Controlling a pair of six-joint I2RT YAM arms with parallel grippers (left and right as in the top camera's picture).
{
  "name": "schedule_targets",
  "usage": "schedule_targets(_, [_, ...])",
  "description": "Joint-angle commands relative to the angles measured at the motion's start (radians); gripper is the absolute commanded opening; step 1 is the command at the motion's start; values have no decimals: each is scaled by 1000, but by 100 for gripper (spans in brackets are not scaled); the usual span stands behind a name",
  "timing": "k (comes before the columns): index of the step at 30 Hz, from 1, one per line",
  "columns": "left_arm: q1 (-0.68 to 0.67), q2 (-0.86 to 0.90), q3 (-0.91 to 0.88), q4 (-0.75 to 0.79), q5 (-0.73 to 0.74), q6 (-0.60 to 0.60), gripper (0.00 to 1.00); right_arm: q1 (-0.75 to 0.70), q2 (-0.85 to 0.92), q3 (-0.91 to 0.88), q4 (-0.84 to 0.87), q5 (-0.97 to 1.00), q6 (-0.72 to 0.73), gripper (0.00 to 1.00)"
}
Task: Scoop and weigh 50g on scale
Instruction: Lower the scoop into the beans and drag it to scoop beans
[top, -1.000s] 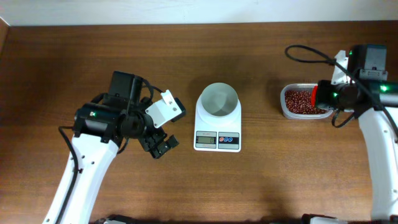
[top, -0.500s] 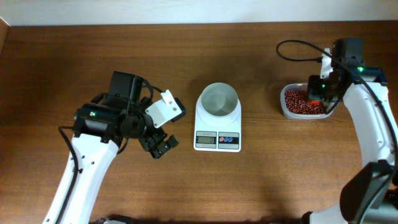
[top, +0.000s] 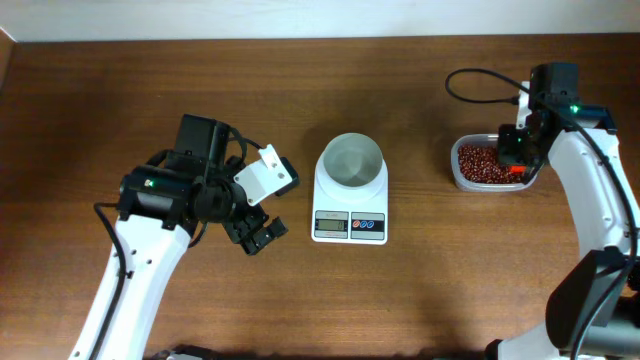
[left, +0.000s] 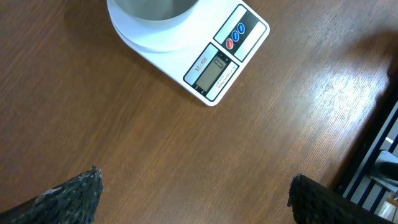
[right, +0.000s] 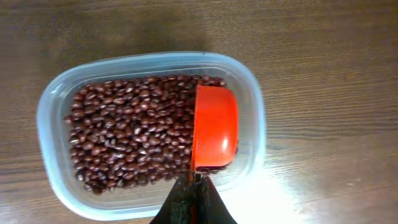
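Nearest the front edge of the brown wooden table (top: 450, 290), left of the small white digital kitchen scale (top: 350, 205), the left gripper (top: 258, 232) hangs over bare wood. Its two dark fingers are spread as wide as they go, with nothing between them. From its wrist camera both fingertips (left: 68, 196) sit at the lower corners of the view, and the scale's front corner lies up ahead of them, not touched.

The scale stands at the middle of the table, its grey display (left: 211, 67) and round blue and red buttons (left: 241, 29) facing the front edge. I cannot read the display with any confidence. On the platform behind the display sits a round white bowl (top: 350, 160), its inside a pale grey from above.

Right of the scale and a little farther back, well apart from it, lies a clear rectangular plastic tub (top: 457, 172) with rounded corners. It holds a loose heap of small dark red-brown beans (right: 124, 130), which covers most of its floor. The right gripper (right: 193, 199) reaches down over the tub, its fingers pinched tight on the thin handle of an orange-red plastic scoop (right: 214, 127). The scoop's cup stands on edge inside the tub, against the beans, at the end away from the scale.
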Motion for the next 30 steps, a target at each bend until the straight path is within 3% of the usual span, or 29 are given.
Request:
schedule_targets(1, [4,-17,-3,2,14,9,99,-5,17,-2,-5,-72,-1,4])
schedule_targets(9, [4,-17,-3,2,14,9,99,-5,41,-26,-22,-72,-38,4])
schedule_targets(17, [4,-17,-3,2,14,9,99,-20,45,-27,-46,-227,-45,4])
schedule_targets(30, [4,-17,-3,2,14,9,99,-231,45,-32,-51,-523,-45,4])
